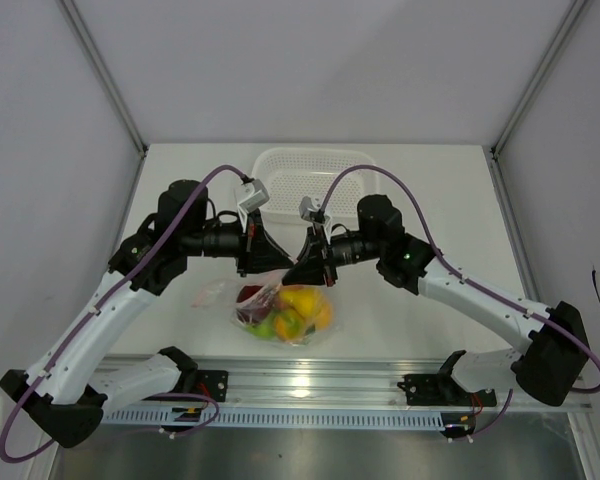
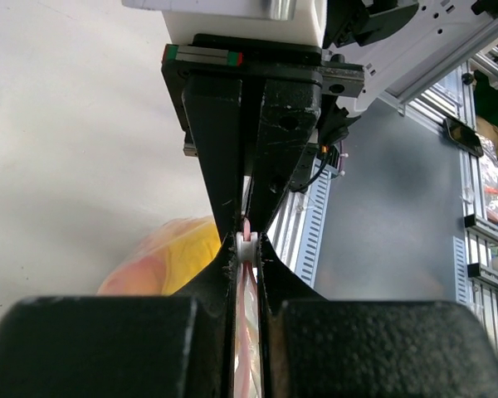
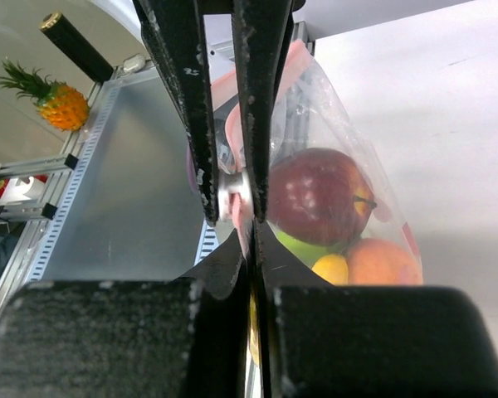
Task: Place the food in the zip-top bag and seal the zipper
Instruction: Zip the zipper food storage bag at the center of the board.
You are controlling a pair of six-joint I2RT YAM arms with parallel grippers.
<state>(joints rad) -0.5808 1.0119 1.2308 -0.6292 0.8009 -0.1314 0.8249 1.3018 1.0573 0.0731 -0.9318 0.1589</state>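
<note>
The zip-top bag (image 1: 283, 308) lies on the table's near middle, its top edge lifted between my two grippers. Inside it show the dark red apple (image 3: 315, 195), green apple (image 3: 303, 246), peach (image 3: 382, 261) and a yellow fruit (image 3: 332, 268); the yellow-orange fruit also shows in the top view (image 1: 300, 300) and the left wrist view (image 2: 178, 257). My left gripper (image 2: 247, 274) is shut on the red-pink zipper's white slider (image 2: 246, 247). My right gripper (image 3: 251, 249) is shut on the same edge, facing the left one tip to tip.
The white perforated basket (image 1: 310, 175) stands at the table's far middle, behind the grippers. The aluminium rail (image 1: 310, 385) with both arm bases runs along the near edge. A toy pineapple (image 3: 58, 104) sits beyond the table edge.
</note>
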